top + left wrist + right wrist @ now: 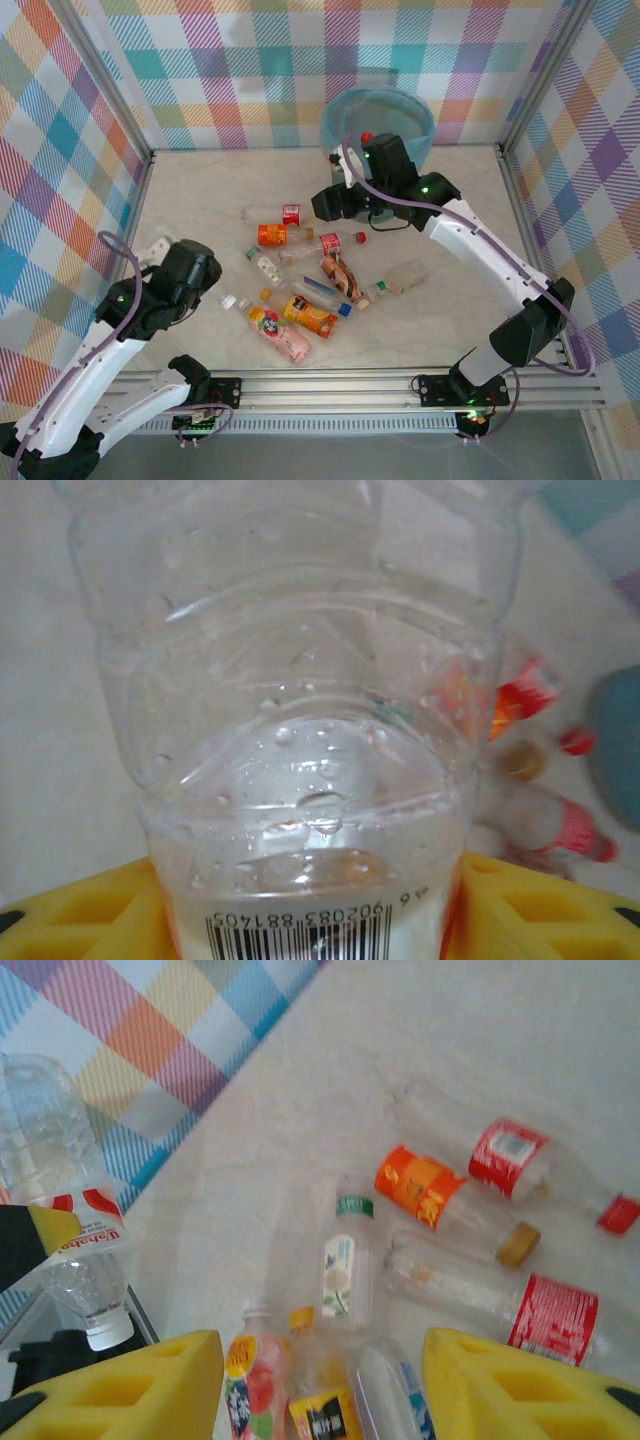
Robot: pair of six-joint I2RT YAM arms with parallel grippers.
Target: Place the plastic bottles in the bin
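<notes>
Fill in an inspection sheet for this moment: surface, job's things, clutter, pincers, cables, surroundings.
Surface: pale tabletop, no spill seen.
Job's things: plastic bottles lying scattered mid-table; bin with a blue liner at the far edge.
Clutter: nothing seen.
Grippers: left pincer shut on a clear bottle; right pincer open and empty, above the scattered bottles.
Cables: purple cable looped along each arm.
Surroundings: plaid cloth walls on a metal frame.
</notes>
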